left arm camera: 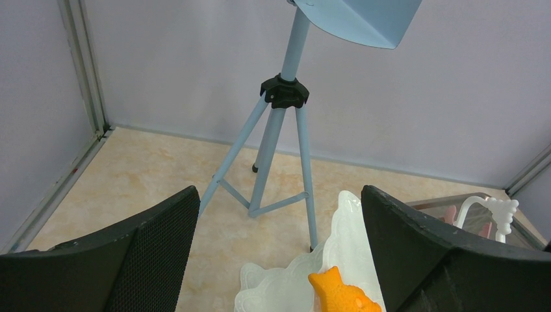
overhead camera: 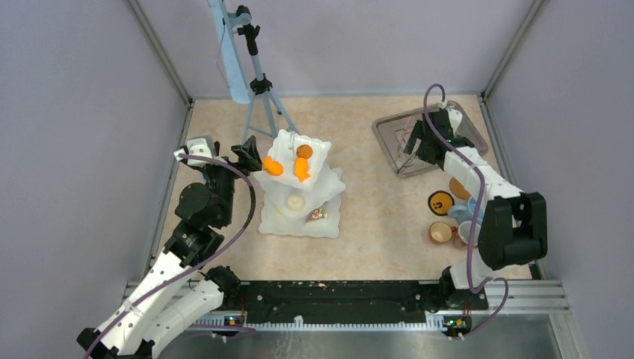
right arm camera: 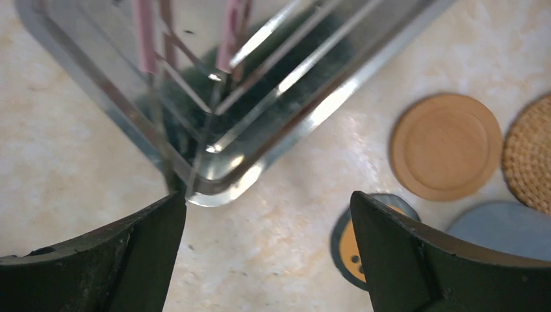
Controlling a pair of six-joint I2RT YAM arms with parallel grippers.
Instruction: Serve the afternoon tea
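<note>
A white tiered stand (overhead camera: 275, 220) stands mid-table. Its top tier holds two orange pastries (overhead camera: 272, 167) and a brown round one (overhead camera: 303, 151). A lower tier holds a cream pastry (overhead camera: 296, 202) and a cake slice (overhead camera: 317, 215). My left gripper (overhead camera: 250, 153) is open and empty at the stand's top left edge. Its wrist view shows an orange fish pastry (left arm camera: 341, 296) between the fingers (left arm camera: 279, 247). My right gripper (overhead camera: 419, 146) is open and empty over the metal tray's near corner (right arm camera: 268, 253). An orange-brown mug (overhead camera: 441, 232) and a whitish-pink mug (overhead camera: 465, 233) stand at the right.
A blue tripod (overhead camera: 258, 90) stands behind the stand, also in the left wrist view (left arm camera: 279, 156). The metal tray (overhead camera: 386, 146) holds pink tongs (right arm camera: 144, 39). Near it lie a wooden coaster (right arm camera: 445, 146), a woven one (right arm camera: 529, 153), a black-and-orange one (overhead camera: 440, 202) and a blue one (right arm camera: 500, 224).
</note>
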